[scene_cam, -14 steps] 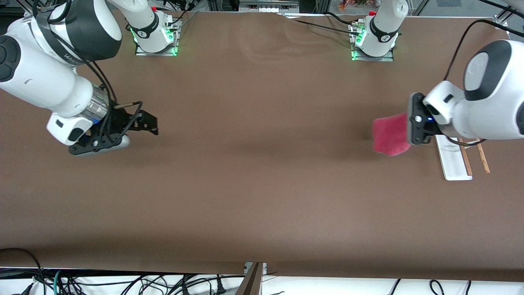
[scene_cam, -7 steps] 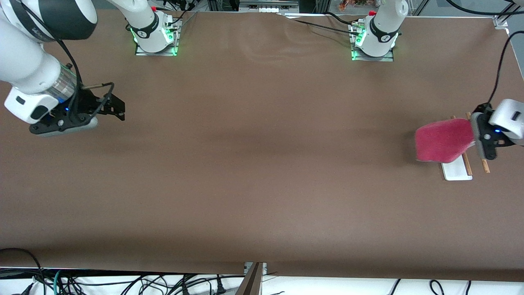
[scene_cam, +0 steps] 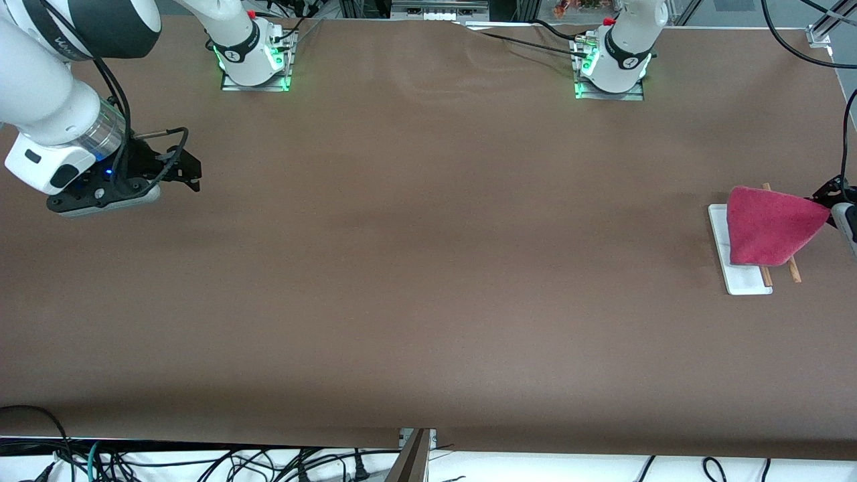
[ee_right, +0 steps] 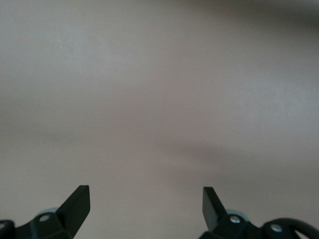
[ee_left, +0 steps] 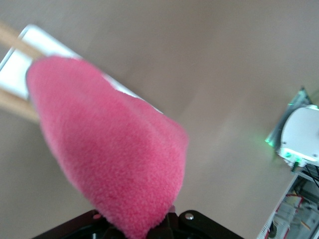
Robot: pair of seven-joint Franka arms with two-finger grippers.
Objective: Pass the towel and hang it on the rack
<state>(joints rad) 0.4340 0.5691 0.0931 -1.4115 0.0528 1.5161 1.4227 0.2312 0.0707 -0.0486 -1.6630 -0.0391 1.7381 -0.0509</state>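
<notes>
**Draping the towel across the rods**

About midway between the near and far edges, at the left arm's end of the bench (scene_cam: 428, 321) lies the rack (scene_cam: 744, 281): a flat white rectangular base carrying two thin brown wooden rods, smooth and hard. The towel (scene_cam: 770, 231) hangs over it, a soft pink-red terry cloth pulled to a triangular outline, its free edge covering most of the base and rods. The left claw (scene_cam: 830, 204) is pressed together, pinching one corner of the towel at the edge of the front view.

To finish well, I judge the cloth should sag evenly over both rods before the corner is let go; released with too much to one side, the limp terry could slide off the slick wood.

The right claw (scene_cam: 191, 174) waits over bare brown bench at the right arm's end, fingers spread and holding nothing.
</notes>
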